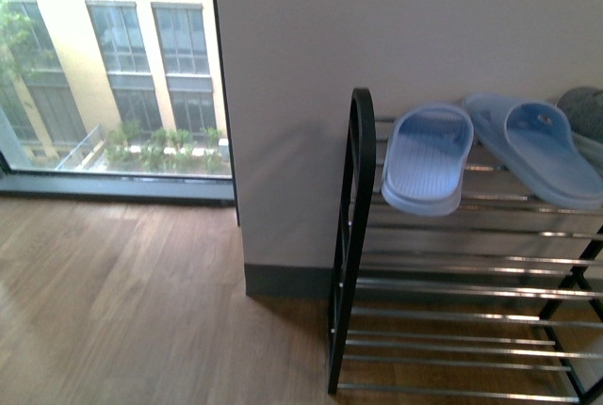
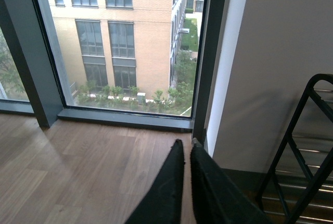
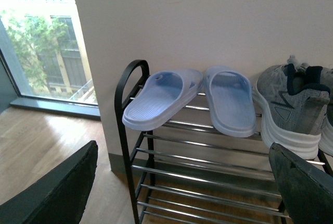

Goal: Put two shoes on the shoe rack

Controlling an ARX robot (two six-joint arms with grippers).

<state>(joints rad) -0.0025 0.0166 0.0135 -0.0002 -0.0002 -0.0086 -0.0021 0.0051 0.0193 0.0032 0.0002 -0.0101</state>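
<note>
The shoe rack (image 1: 356, 235) stands against the white wall, a black frame with silver bars. On its top tier sits one grey sneaker (image 3: 289, 104) with a thick white sole, heel facing the right wrist camera. A sliver of the second shoe (image 3: 328, 125) shows beside it at the picture's edge. In the front view only a grey bit of a shoe (image 1: 584, 111) shows at the far right. My right gripper (image 3: 182, 187) is open and empty, facing the rack (image 3: 125, 109) from a distance. My left gripper (image 2: 186, 143) is shut on nothing, above the floor beside the rack's side frame (image 2: 307, 130).
A pair of light blue slippers (image 1: 429, 160) (image 1: 537, 146) lies on the top tier left of the sneakers, also visible as slippers (image 3: 161, 99) (image 3: 229, 99). Wooden floor (image 1: 122, 301) stretches left to a tall window (image 1: 113, 66). The wall corner (image 1: 221, 141) stands beside the rack.
</note>
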